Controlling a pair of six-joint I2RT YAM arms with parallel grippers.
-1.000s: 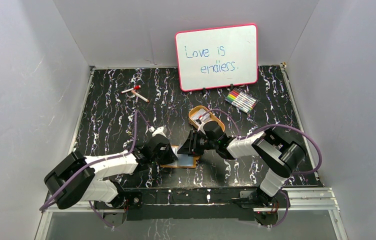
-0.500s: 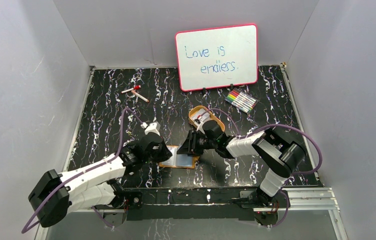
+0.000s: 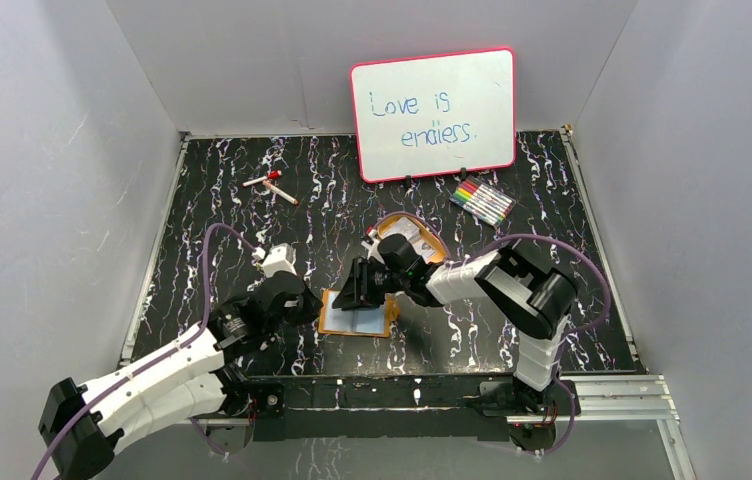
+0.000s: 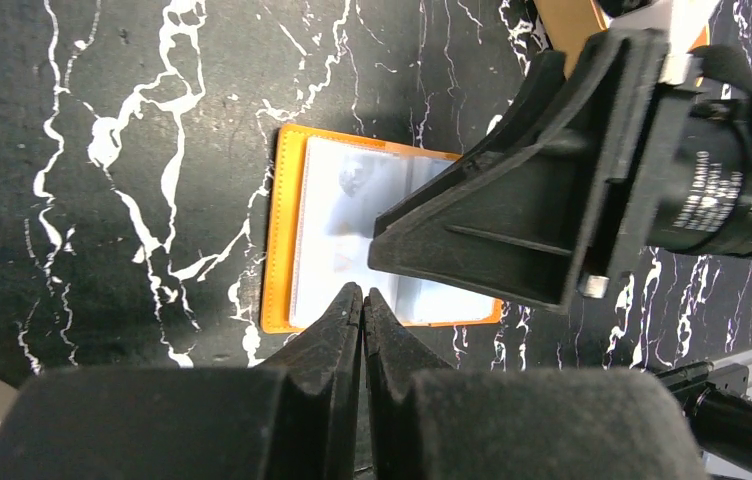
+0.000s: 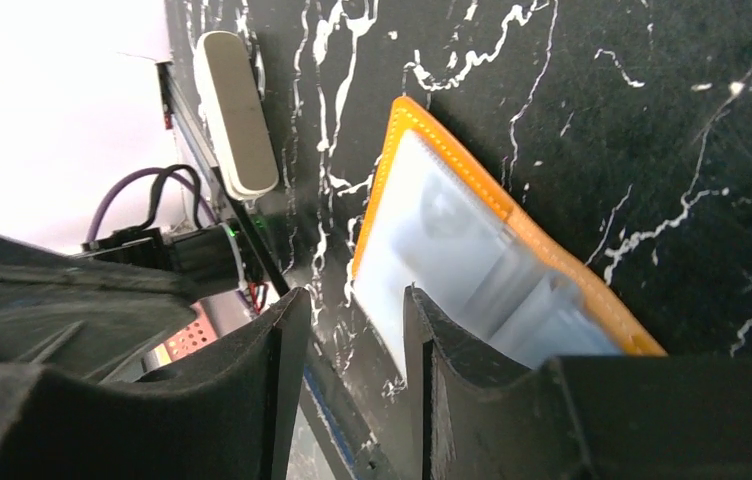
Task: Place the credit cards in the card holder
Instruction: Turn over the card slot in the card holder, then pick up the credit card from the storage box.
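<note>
- Near the table's front edge, the card holder lies open and flat, pale pockets up. Its orange border shows uncovered along the left side.
- The left claw is pinched closed with nothing in it, its tips raised above the table by the card holder's left edge.
- The right claw hovers over the card holder's right half, its fingers a moderate gap apart with nothing visible between them.
- Left of the card holder, dark marbled table shows uncovered.
- An oval tray sits just beyond the card holder's far-right corner, partly under the right arm. The credit cards can be seen in the tray.
</note>
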